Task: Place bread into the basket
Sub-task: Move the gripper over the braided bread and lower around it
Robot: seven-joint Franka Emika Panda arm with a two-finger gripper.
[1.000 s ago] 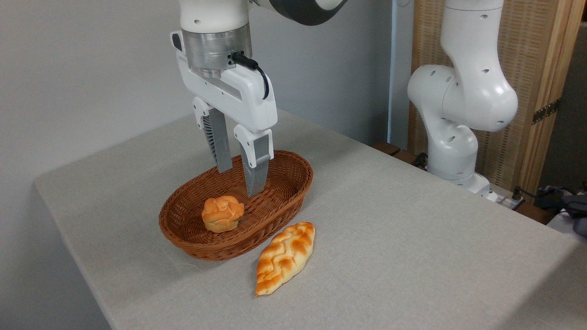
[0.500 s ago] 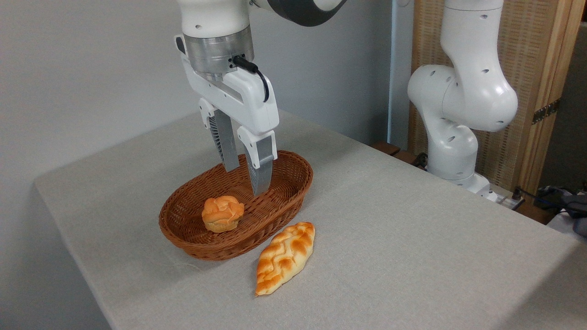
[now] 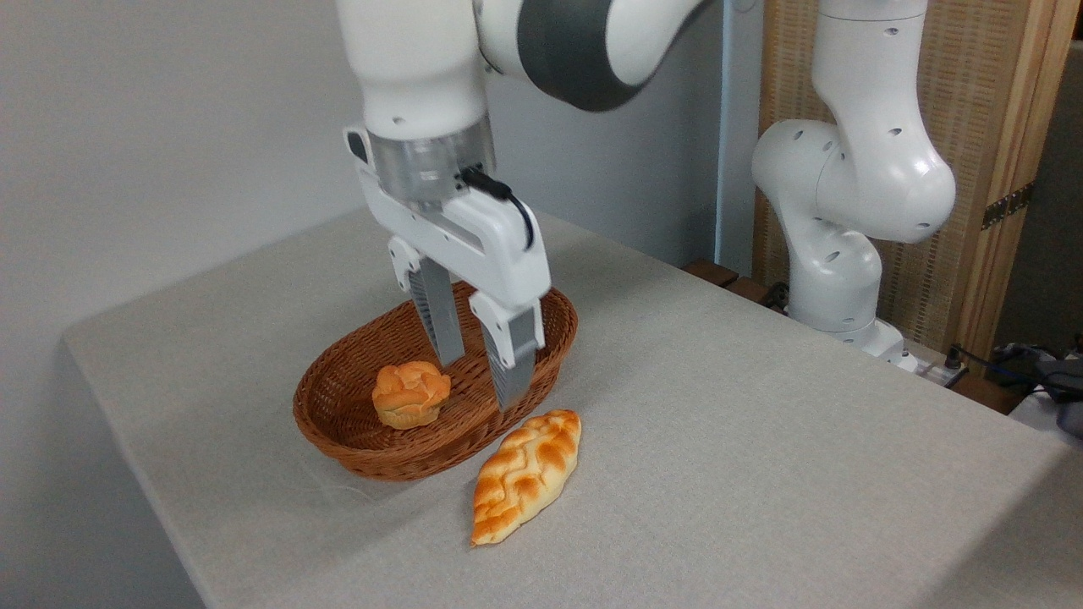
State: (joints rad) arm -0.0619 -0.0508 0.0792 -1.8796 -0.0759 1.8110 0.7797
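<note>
The desk (image 3: 761, 440) is carrying everything under a pale cloth, and the arm is hanging over its middle. The basket (image 3: 372, 452) is sitting left of centre, holding a small round bun (image 3: 410, 393). The bread (image 3: 526, 474) is lying on the cloth just beside the basket's near rim, apparently not touching it. The pincer (image 3: 482, 376) is hovering over the basket's right end, fully parted and gripping nothing. The reach toward the loaf seems to be the step in hand; next it is needing the open jaws set across the loaf's middle.
</note>
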